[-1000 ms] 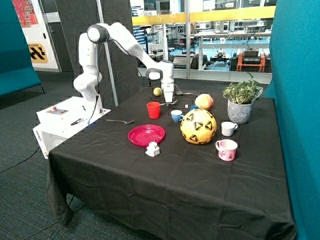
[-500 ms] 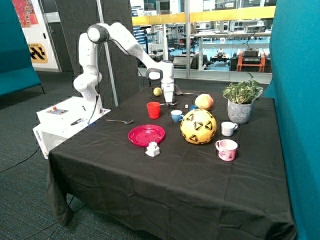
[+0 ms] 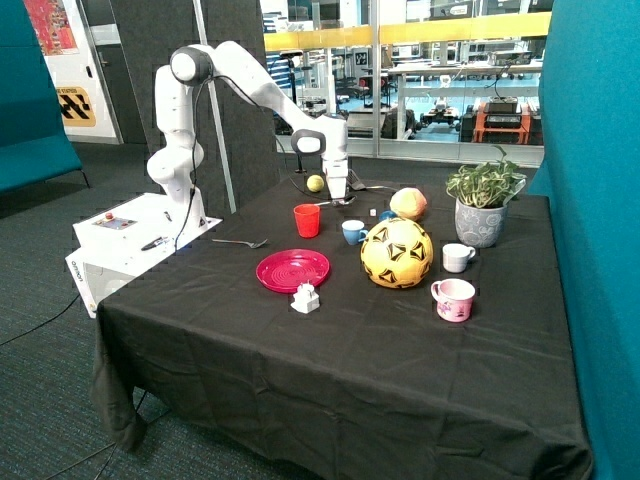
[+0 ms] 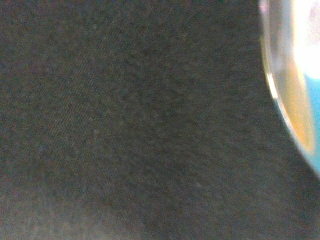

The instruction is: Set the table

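Open cloth in front of red plate [image 3: 292,270] — behind it red cup [image 3: 307,220], football [image 3: 397,253] crowd passage.

text: none legible | signs: wall poster [image 3: 78,105] unreadable

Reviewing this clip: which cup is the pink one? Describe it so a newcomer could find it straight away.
Start at the big yellow-and-black soccer ball on the black-clothed table. Just beside it, toward the teal wall, stands the pink patterned ceramic mug, nearer the table's front edge than the plain white cup. It is the only pink, decorated cup.
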Robot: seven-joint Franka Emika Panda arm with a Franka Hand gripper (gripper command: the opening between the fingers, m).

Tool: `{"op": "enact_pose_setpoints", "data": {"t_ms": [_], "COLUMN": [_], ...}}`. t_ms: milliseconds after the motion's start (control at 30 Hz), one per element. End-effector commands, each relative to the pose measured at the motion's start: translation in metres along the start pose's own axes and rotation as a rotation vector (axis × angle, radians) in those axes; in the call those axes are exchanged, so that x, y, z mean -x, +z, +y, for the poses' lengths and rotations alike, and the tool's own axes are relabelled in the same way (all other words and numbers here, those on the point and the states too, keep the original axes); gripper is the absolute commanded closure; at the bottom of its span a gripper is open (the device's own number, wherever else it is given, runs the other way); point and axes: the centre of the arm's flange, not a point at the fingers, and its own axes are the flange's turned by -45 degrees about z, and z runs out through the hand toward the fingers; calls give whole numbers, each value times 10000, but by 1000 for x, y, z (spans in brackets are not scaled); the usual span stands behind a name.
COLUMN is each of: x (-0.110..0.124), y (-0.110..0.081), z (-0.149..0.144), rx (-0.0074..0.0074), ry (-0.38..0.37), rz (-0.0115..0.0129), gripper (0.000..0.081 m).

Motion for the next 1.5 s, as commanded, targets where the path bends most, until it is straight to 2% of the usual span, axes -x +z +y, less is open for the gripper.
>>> {"op": "enact_pose_setpoints", "data": {"t_ms": [0,433,1033,1467], "x": [3,15,42,67], "y": [-32,-71,-112,-139], "z": [11,27,44,83], "rx": [-13,-13,-14,-14], "ry": [43,348,668,1414], "rz": [14,14,14,13], "gripper": [808,808,808,808]}}
